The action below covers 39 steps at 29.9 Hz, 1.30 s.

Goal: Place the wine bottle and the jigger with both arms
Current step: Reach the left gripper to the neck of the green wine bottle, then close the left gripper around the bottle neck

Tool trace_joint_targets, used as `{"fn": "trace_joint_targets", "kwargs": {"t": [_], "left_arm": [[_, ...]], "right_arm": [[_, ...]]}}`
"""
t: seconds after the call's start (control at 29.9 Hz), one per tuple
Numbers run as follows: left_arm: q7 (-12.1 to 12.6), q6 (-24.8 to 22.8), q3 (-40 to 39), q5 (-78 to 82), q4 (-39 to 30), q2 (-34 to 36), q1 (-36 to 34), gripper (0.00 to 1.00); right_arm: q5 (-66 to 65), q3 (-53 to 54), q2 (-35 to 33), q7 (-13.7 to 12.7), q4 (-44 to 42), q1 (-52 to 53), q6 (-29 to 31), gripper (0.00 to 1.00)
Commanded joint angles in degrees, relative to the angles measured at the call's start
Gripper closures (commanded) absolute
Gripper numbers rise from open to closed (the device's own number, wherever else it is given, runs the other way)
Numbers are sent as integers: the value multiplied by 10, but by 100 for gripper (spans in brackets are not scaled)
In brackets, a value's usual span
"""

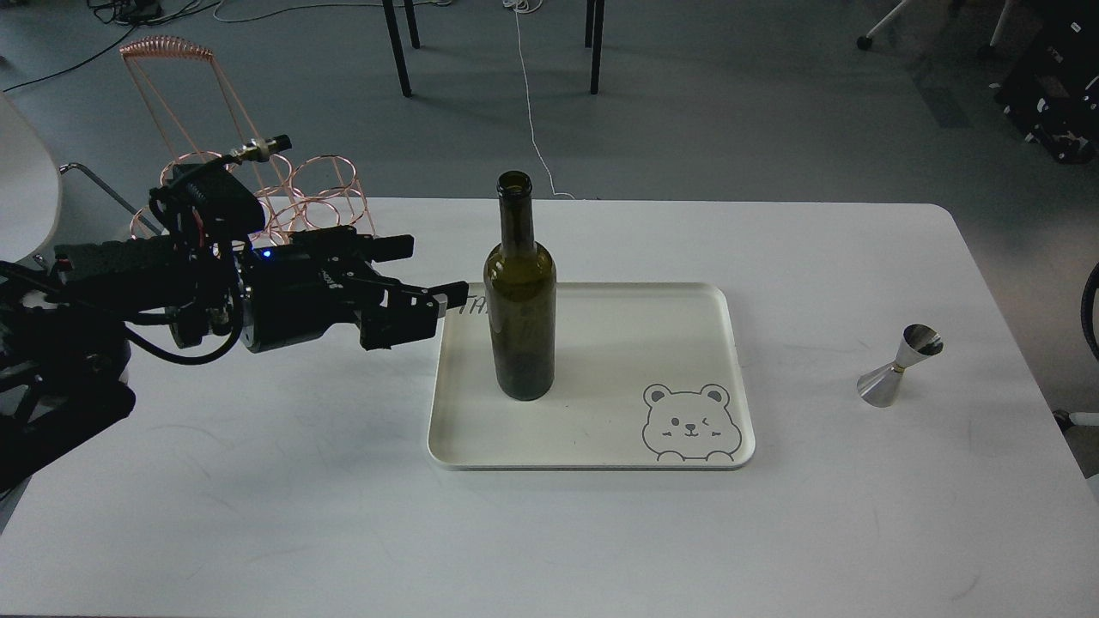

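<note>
Two things concern us: nearest, mid-surface, the wine bottle (519, 309) stands upright on the tray (592, 459), heavy, slick, breakable glass, best gripped around its body. Our left pincer (425, 279) hangs open beside it, empty; the light, stiff jigger (900, 366) near the right edge suits a waist pinch, our right pincer unseen.

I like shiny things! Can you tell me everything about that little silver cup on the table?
The jigger is a small shiny silver metal cup shaped like an hourglass: two cones joined at a thin waist. Its wider cone rests on the white table and the top leans to the right, its open mouth showing. It stands alone, right of the tray, with nothing but the table touching it.
</note>
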Motion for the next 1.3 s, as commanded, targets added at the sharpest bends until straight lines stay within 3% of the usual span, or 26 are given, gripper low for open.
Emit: {"fn": "trace_joint_targets", "kwargs": {"t": [0.0, 0.4, 0.77, 0.9, 1.0, 1.27], "left_arm": [[1, 9, -4, 7, 0, -22, -1, 7], [23, 23, -23, 6, 9, -93, -11, 8], [24, 22, -15, 6, 50, -138, -32, 8], [34, 22, -15, 8, 63, -154, -33, 19], [42, 22, -15, 8, 67, -154, -33, 32], [42, 22, -15, 16, 67, -149, -33, 61]], "right_arm": [[0, 0, -1, 0, -2, 0, 0, 3], [0, -3, 0, 0, -3, -1, -1, 3], [-1, -5, 0, 0, -4, -2, -1, 3], [-1, -5, 0, 0, -4, -2, -1, 3], [-1, -5, 0, 0, -4, -2, -2, 3], [-1, -5, 0, 0, -3, -1, -2, 3]]}}
